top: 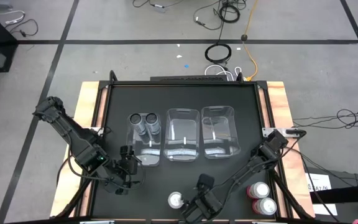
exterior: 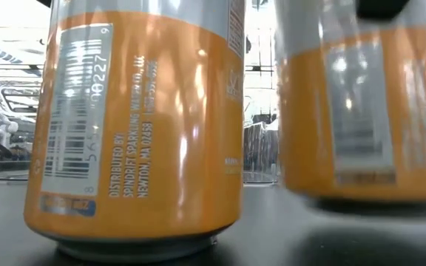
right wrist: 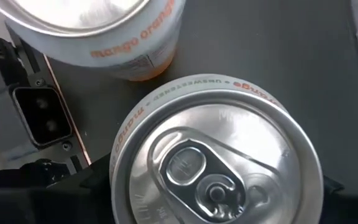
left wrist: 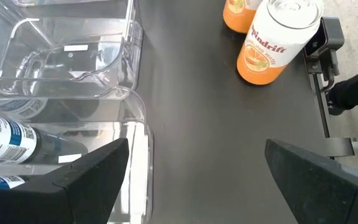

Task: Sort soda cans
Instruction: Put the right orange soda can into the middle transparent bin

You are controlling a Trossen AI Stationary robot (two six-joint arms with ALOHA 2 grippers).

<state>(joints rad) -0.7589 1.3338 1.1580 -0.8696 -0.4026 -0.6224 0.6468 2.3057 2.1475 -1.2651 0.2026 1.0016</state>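
My right gripper (top: 199, 200) is at the table's near edge, shut over an orange soda can (right wrist: 216, 162) whose silver top fills the right wrist view. The second orange can (top: 176, 199) stands upright just left of it, close to the low camera (exterior: 132, 125). Two dark grey cans (top: 145, 124) stand in the far end of the left clear bin (top: 148, 163). Two red-pink cans (top: 261, 198) stand by the near right corner. My left gripper (left wrist: 204, 180) is open, touching nothing, beside the near end of the left bin. My right gripper comes down on the orange can from above, with one finger (right wrist: 89, 183) on each side of the can's upper wall just below the rim (right wrist: 126, 143). The can is upright (exterior: 361, 103). Its base is clear of the table.
The middle bin (top: 183, 112) and the right bin (top: 219, 109) hold no cans. The low camera's mount (right wrist: 36, 118) sits at the near edge close to the orange cans. Bare black table lies between the bins and the near cans.
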